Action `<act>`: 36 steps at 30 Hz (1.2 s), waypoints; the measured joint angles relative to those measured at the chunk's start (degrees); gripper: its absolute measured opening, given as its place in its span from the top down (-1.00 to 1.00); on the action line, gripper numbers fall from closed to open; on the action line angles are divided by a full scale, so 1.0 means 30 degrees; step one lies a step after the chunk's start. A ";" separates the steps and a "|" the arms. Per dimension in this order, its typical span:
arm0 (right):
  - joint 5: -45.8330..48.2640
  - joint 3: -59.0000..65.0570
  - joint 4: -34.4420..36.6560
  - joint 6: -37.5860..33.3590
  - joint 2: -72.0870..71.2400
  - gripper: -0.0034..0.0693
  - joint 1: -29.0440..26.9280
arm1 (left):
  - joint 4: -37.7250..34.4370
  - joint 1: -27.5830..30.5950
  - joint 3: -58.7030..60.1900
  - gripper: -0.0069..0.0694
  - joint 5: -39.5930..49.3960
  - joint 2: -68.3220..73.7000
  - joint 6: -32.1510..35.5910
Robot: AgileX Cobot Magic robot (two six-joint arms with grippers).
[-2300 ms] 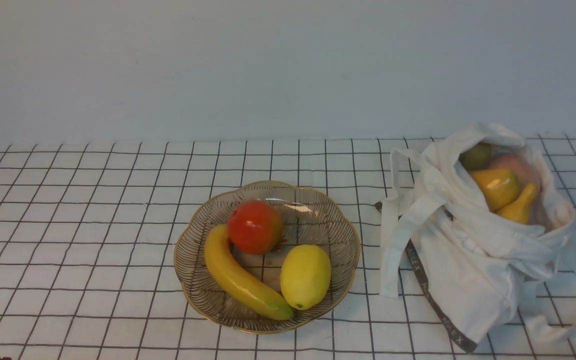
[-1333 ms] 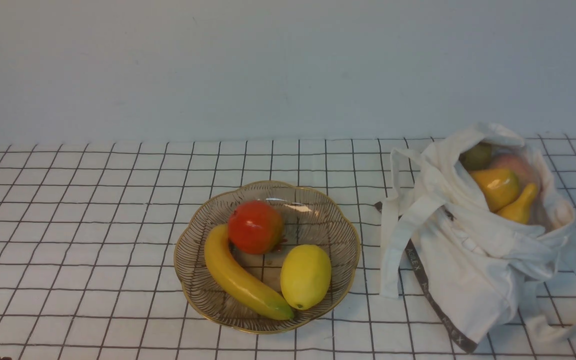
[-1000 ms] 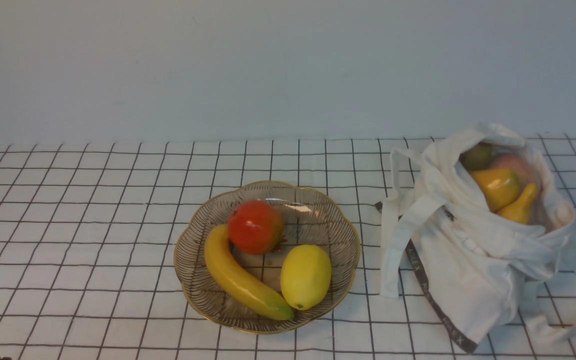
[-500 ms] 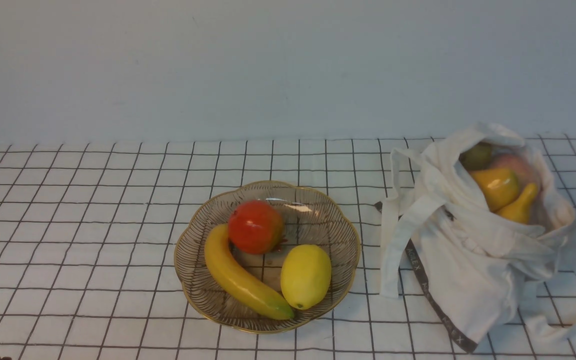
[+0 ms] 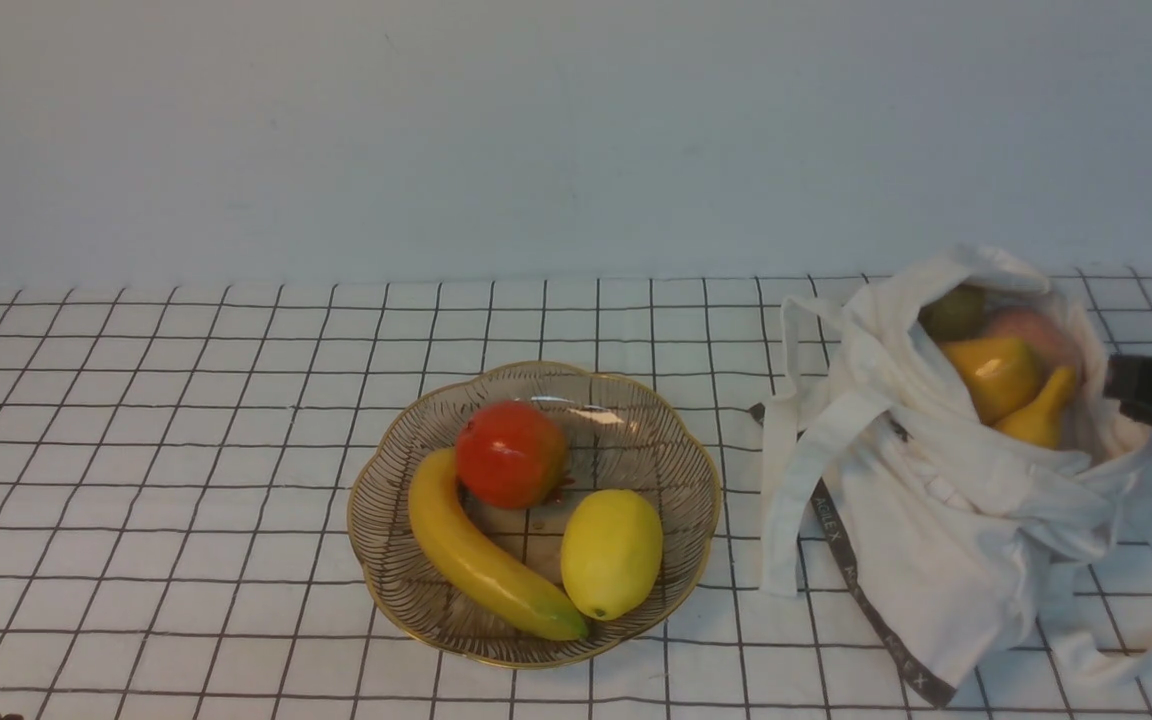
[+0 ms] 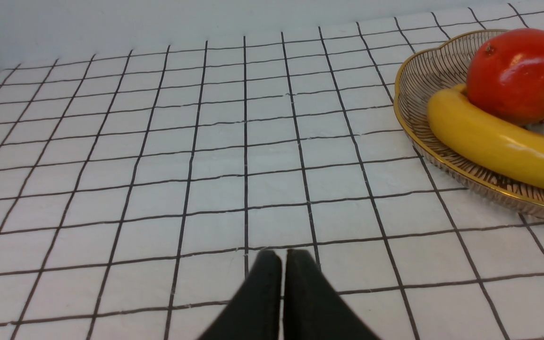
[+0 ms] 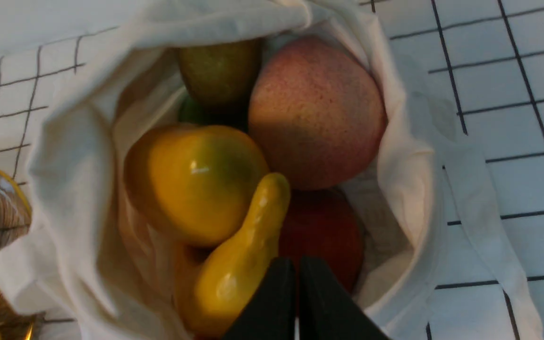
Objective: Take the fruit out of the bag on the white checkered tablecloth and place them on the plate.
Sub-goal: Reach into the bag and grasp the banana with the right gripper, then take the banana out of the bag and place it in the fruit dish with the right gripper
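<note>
Right tool (image 7: pixel 296 264) closed, nothing held, by bag (image 5: pixel 946 510) of fruit (image 7: pixel 317 113); left tool (image 6: pixel 284 257) closed, empty.

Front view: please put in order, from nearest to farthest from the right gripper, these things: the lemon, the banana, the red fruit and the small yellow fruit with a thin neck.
From the right gripper:
1. Small yellow fruit, inside the bag.
2. Lemon, right side of the plate.
3. Red fruit and banana, farther left on the plate; too close to call.
</note>
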 joint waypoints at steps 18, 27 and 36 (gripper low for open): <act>0.1328 -0.2955 0.3404 -0.1987 0.5444 -0.18 -0.0322 | 0.0000 0.0000 0.0000 0.84 0.0000 0.0000 0.0000; 0.1414 -0.2972 0.3479 -0.3481 0.4129 0.65 -0.0322 | 0.0000 0.0000 0.0000 0.84 0.0000 0.0000 -0.0103; 0.1478 -0.2972 0.3630 -0.4488 0.1194 0.65 -0.0322 | 0.0000 0.0000 0.0000 0.84 0.0000 0.0000 0.0000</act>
